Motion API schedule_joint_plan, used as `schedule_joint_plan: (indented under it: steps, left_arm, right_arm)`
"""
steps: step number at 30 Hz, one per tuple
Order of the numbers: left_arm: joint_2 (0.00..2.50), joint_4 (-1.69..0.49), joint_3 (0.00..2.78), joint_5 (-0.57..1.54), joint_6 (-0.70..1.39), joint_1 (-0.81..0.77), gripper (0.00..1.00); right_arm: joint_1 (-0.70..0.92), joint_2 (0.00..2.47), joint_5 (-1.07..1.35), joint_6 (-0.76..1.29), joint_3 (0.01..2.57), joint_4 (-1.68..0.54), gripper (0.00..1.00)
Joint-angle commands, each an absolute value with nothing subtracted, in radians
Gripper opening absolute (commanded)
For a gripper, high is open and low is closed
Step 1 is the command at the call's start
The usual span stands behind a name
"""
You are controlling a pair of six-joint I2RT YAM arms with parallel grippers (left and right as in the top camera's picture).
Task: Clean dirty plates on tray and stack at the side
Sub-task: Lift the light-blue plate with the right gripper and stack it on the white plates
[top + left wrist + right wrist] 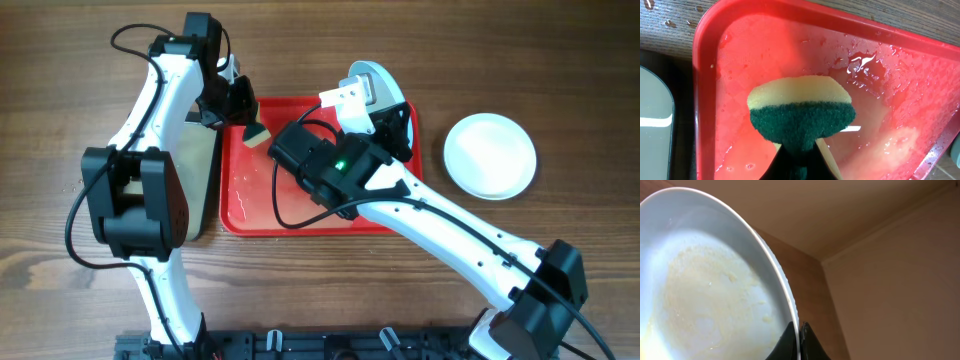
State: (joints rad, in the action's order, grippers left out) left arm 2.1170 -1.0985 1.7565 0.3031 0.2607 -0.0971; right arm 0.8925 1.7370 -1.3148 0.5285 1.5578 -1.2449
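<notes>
Plate (705, 295), smeared, stands tilted over the far rim of the tray (250, 210), pinched by the right gripper (799, 332), so the left gripper (799, 161), clamping the sponge (800, 110), should wipe lightly toward that grip to avoid slipping.

my left gripper (248, 122) holds sponge (256, 135) over tray (300, 215) corner | my right gripper (362, 93) clamps tilted plate (378, 78) | second plate (490, 155) beside tray
</notes>
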Motion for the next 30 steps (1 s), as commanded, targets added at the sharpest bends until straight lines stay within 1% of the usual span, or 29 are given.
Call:
schedule_joint_plan:
  steps: [1, 3, 4, 6, 7, 11, 12, 16, 17, 18, 19, 22, 25, 28, 30]
  left_arm:
    - [2.097, -1.095, 1.767, 0.294, 0.270, -0.098, 0.04]
    - [2.097, -1.093, 1.767, 0.294, 0.270, -0.098, 0.04]
    - [2.097, -1.091, 1.767, 0.294, 0.270, -0.099, 0.04]
    - [2.097, -1.090, 1.767, 0.294, 0.270, -0.098, 0.04]
    - [2.097, -1.091, 1.767, 0.294, 0.270, -0.099, 0.04]
    - [2.097, -1.093, 1.767, 0.294, 0.270, -0.099, 0.04]
    - [2.097, -1.093, 1.767, 0.294, 0.270, -0.099, 0.04]
    - [2.097, -1.092, 1.767, 0.294, 0.270, -0.099, 0.04]
    - [2.097, -1.092, 1.767, 0.294, 0.270, -0.099, 0.04]
    - [2.097, -1.092, 1.767, 0.294, 0.270, -0.099, 0.04]
    - [2.097, -1.092, 1.767, 0.294, 0.270, -0.101, 0.04]
    - [2.097, -1.092, 1.767, 0.294, 0.270, -0.103, 0.04]
    - [2.097, -1.093, 1.767, 0.294, 0.270, -0.104, 0.04]
    - [2.097, -1.093, 1.767, 0.294, 0.270, -0.108, 0.04]
    - [2.097, -1.092, 1.767, 0.294, 0.270, -0.108, 0.04]
  right_arm:
    - [0.896, 1.716, -1.258, 0.580, 1.554, -1.241, 0.04]
    - [0.865, 1.716, -1.032, 0.567, 1.551, -1.196, 0.04]
    - [0.826, 1.717, -0.847, 0.499, 1.544, -1.145, 0.04]
    - [0.753, 1.717, -0.547, 0.373, 1.526, -1.056, 0.04]
    - [0.692, 1.717, -0.403, 0.325, 1.513, -1.015, 0.04]
    - [0.495, 1.716, -0.099, 0.242, 1.507, -0.965, 0.04]
    - [0.377, 1.716, 0.013, 0.226, 1.505, -0.965, 0.04]
    - [0.129, 1.716, 0.151, 0.210, 1.475, -0.965, 0.04]
    - [0.043, 1.716, 0.176, 0.211, 1.456, -0.965, 0.05]
    - [-0.121, 1.716, 0.198, 0.249, 1.397, -0.945, 0.04]
    - [-0.179, 1.716, 0.204, 0.263, 1.371, -0.936, 0.04]
    - [-0.319, 1.716, 0.204, 0.299, 1.287, -0.897, 0.04]
    - [-0.409, 1.716, 0.204, 0.318, 1.210, -0.842, 0.04]
    - [-0.474, 1.718, 0.204, 0.325, 1.138, -0.757, 0.04]
    - [-0.480, 1.718, 0.208, 0.319, 1.106, -0.719, 0.04]
